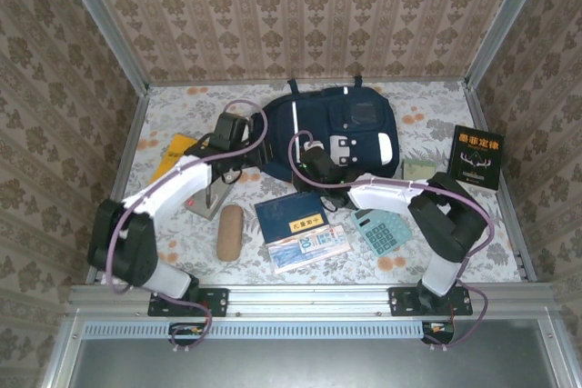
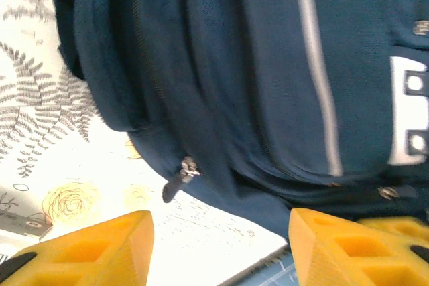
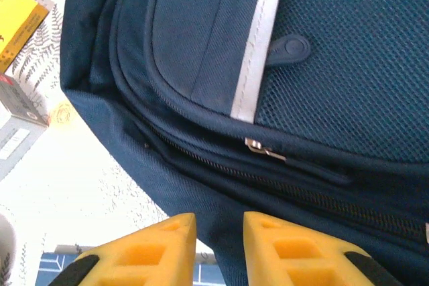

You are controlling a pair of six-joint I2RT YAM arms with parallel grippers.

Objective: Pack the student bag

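- the student bag (image 1: 341,129) lies flat at the far middle of the desk (image 1: 182,102). its zips look shut in both wrist views.
- the left fingers (image 2: 100,246) stand well apart with nothing between them, by the bag's left near side. a small zip pull (image 2: 181,177) hangs just beyond them.
- the right fingers (image 3: 147,249) sit close together with a narrow gap at the bag's near edge. i cannot tell whether they pinch any fabric.
- risk: the pull is small and dark against the pale tabletop, so the left fingers could close on fabric or on nothing, leaving the bag shut.
- risk: nothing visibly pins the bag down, so a tug on a zip may drag or bunch it instead of opening it.
- risk: the navy book (image 1: 291,215) and the calculator (image 1: 382,231) lie near the right arm, and a low sweep could shove them across the desk.
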